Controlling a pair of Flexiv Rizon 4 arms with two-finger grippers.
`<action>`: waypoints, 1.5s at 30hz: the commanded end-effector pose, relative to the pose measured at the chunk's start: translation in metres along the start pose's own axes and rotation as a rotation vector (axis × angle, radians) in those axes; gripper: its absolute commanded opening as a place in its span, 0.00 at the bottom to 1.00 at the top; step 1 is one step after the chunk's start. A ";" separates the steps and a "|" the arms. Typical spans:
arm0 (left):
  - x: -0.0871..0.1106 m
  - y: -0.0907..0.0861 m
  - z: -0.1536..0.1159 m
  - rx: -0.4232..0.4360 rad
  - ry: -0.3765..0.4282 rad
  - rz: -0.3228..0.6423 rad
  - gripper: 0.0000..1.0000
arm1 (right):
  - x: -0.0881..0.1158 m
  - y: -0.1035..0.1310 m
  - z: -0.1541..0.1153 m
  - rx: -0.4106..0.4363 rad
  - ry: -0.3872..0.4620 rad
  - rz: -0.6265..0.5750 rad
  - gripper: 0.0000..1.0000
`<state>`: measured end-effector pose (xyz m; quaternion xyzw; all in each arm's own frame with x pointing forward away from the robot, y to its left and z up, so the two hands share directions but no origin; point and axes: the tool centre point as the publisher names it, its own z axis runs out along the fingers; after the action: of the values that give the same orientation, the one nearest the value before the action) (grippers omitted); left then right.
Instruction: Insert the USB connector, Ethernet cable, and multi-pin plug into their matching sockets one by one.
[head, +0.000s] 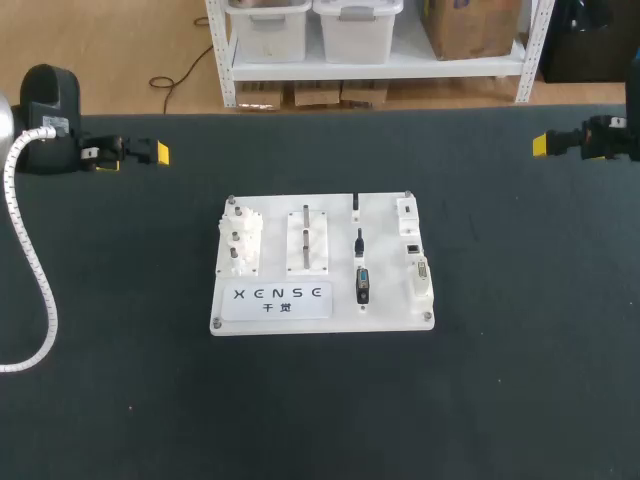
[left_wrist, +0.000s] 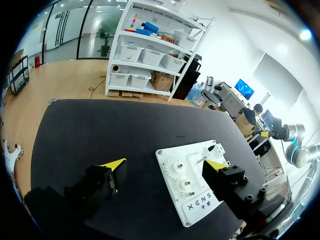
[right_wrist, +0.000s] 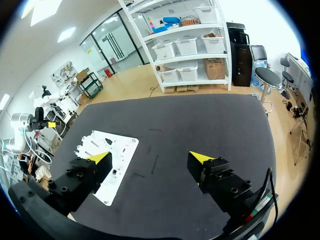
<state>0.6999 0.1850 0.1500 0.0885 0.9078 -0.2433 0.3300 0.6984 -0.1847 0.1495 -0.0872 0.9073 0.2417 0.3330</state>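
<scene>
Fingers (left_wrist: 114, 164) of the left gripper (head: 150, 152) are recorded spread wide, nothing held; those of the right gripper (head: 545, 145) are likewise wide apart and empty. From the head camera, a white rectangular plastic board (head: 320, 305) is seen lying flat at the middle of the black matte tabletop (head: 500, 380), with the left gripper well apart at its 10 o'clock and the right gripper well apart at its 2 o'clock. Three dark plugs are lined up on the board: a thin black plug (head: 355, 205) toward 12 o'clock, a short black plug (head: 358, 242) midway, a larger black multi-pin plug (head: 362, 285) toward 6 o'clock; which small one is USB cannot be told. White sockets (head: 415, 250) are ranged along the 3 o'clock edge, near the plugs. White plastic gears (head: 240, 240) are mounted at the 9 o'clock edge. In both wrist views the board is noted ahead of the fingers, untouched.
</scene>
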 end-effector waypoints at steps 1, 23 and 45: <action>0.000 0.000 0.000 0.000 0.000 0.000 1.00 | 0.000 0.000 0.000 0.000 0.000 0.000 1.00; 0.000 0.000 0.000 0.000 0.000 0.000 1.00 | 0.000 0.000 0.000 0.000 0.000 0.000 1.00; 0.000 0.000 0.000 0.000 0.000 0.000 1.00 | -0.005 0.096 0.073 0.345 0.190 0.015 1.00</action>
<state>0.6999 0.1850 0.1500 0.0885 0.9078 -0.2433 0.3300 0.7068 -0.0900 0.1425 -0.0825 0.9413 0.2111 0.2500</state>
